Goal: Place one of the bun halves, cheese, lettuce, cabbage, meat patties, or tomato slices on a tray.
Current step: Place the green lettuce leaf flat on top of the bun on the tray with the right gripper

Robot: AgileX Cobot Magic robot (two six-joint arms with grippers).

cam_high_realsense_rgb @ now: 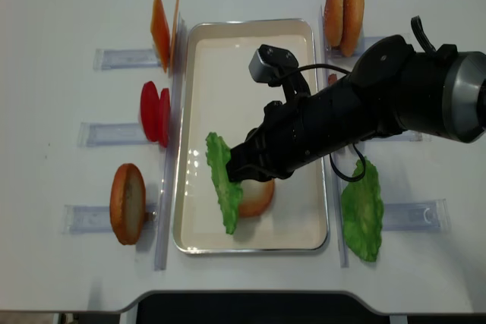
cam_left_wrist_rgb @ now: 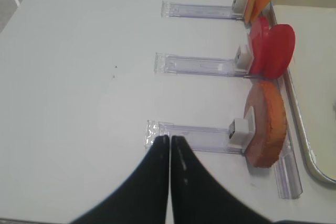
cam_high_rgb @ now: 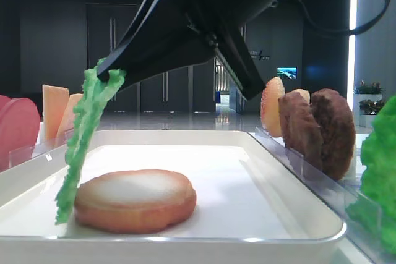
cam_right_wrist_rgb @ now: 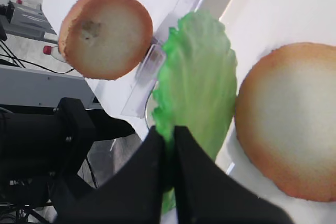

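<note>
Right jaws (cam_right_wrist_rgb: 169,145) pinching lettuce (cam_right_wrist_rgb: 197,72) — left closed, empty

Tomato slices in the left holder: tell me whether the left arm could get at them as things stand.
Probably yes. The tomato slices stand upright in their clear holder ahead of the left gripper, which is shut and empty over bare table. Nothing lies between; it would need to open first.

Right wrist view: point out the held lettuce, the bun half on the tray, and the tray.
lettuce (cam_right_wrist_rgb: 202,72), right wrist view, middle of the leaf.
bun half (cam_right_wrist_rgb: 294,116), right wrist view, pale face centre.
tray (cam_right_wrist_rgb: 286,9), right wrist view, bare white floor above the bun.
</note>
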